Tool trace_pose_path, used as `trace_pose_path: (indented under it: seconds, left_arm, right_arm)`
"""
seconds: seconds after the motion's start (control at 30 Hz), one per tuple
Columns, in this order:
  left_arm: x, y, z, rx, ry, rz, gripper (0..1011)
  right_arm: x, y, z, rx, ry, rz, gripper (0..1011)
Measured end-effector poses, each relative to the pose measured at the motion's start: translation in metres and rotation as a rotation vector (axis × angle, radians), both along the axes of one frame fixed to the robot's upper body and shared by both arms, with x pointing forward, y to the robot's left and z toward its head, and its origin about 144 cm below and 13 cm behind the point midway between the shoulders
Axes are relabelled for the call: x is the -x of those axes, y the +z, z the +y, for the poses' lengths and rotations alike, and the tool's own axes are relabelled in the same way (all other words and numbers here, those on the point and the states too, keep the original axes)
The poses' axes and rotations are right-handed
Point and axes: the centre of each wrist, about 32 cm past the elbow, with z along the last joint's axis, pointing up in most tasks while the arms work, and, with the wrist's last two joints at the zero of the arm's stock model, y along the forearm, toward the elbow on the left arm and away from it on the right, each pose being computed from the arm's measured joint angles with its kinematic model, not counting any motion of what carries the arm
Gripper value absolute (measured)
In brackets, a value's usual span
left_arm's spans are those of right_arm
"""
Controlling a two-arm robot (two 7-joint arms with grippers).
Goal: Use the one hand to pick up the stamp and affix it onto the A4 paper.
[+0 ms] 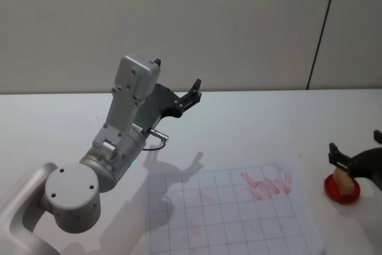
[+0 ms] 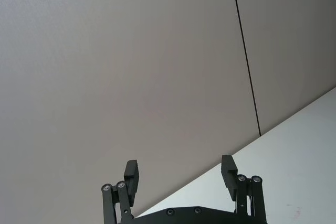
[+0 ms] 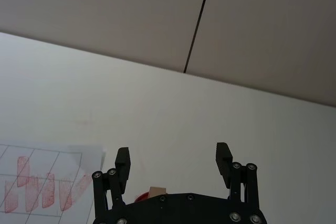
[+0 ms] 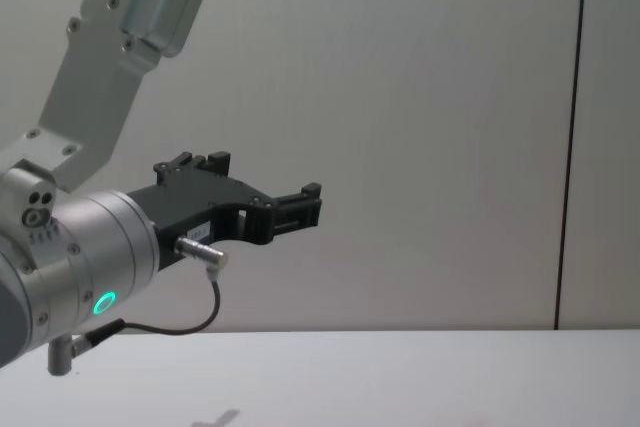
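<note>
The right gripper (image 1: 353, 162) is holding its two black fingers (image 3: 122, 157) wide apart, with nothing between them. In the right wrist view they are sticking out over the white table (image 1: 250, 123), and the small tan top of the stamp (image 1: 342, 179) is peeking out just below the gripper's body, between the two fingers. So the gripper is hanging right over the stamp, but I cannot tell if it is touching it yet.

The stamp is sitting near the right edge of the table, standing on a round red pad (image 1: 342, 190). It is just beside the A4 paper (image 1: 233, 213), off the paper's right side. The paper has a grid on it and is showing some red stamp marks (image 1: 267, 185) near its top right corner.

The stamp is looking like a small hard block, maybe wood. It is probably light and stiff, so it should not squash. The best place to grab it is the tan top part, one finger on each side, and not the red, inky bottom. Ink could be making the bottom slippery and messy. The paper is thin and light, so it could slide when the stamp is pushing down.

The left gripper (image 1: 176, 85) is resting up in the air on the left, well away from the stamp, and its fingers are apart too.
</note>
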Motion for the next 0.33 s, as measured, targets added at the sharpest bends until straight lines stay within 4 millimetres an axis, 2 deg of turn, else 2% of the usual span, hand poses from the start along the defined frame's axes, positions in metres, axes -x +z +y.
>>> trace_pose_path:
  seconds: [0.33]
  left_arm:
    - [0.0000, 0.0000, 0.0000, 0.000, 0.000, 0.000, 1002]
  right_arm:
    - [0.0084, 0.0071, -0.0050, 0.032, 0.033, -0.150, 1001]
